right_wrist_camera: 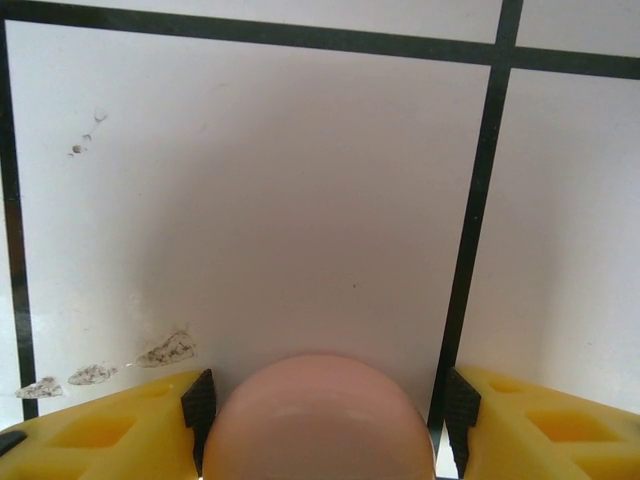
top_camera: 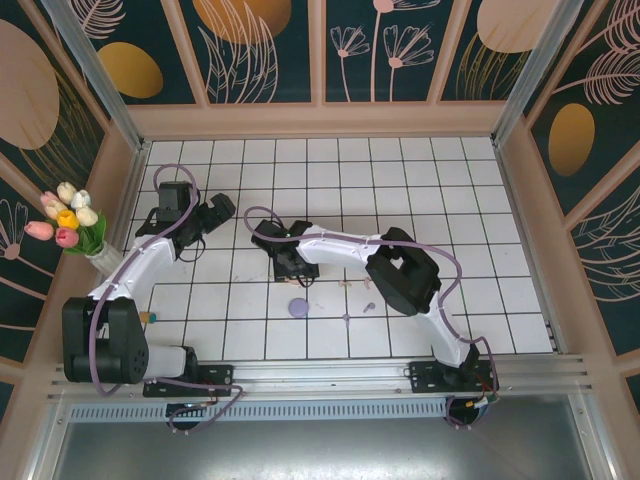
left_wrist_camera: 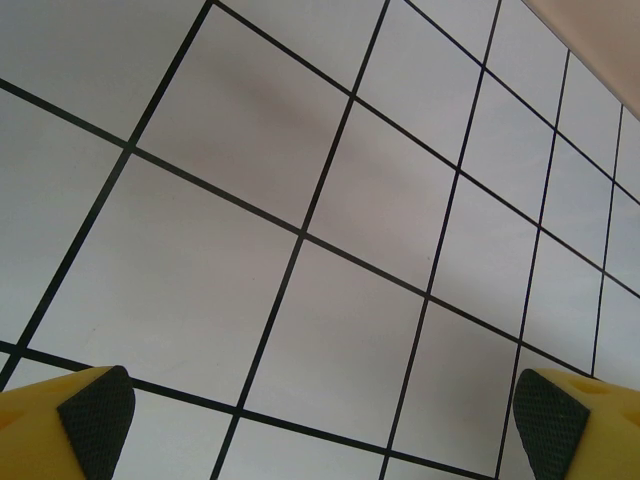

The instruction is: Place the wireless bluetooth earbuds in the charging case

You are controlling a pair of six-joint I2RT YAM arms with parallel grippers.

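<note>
Between the pads (right_wrist_camera: 200,405) of the right pincer (right_wrist_camera: 328,405), sitting low over the table (right_wrist_camera: 300,200): a pink case (right_wrist_camera: 316,430), domed and glossy. Appearing to be touching the dome with one pad, standing just beside it with the other, a thin sliver showing there; not managing to tell whether clamped on it or merely straddling it. Judging the step as taking hold of this case, readying it for filling. For doing it well: should be centring the dome between both pads before squeezing, for fear of nudging a slick round case sideways across the tile. Should be gripping low on the widest part, not high on the curve, to avoid slipping up and off. Should be squeezing gently and evenly, and keeping the case level when lifting or turning it.

Further out, viewing from above: right pincer (top_camera: 297,268) hanging over the middle of the table, covering the pink case. Lying near it toward the arm bases: a purple case (top_camera: 298,308). Lying loose to the right of that, apart from the pincer: pink buds (top_camera: 347,283) and purple buds (top_camera: 368,305), tiny specks on the tiles. Worth minding them while shifting the case, being easy to knock away.

Off to the left, hanging spread wide with nothing between its fingers (left_wrist_camera: 95,410): left pincer (top_camera: 215,210)
</note>
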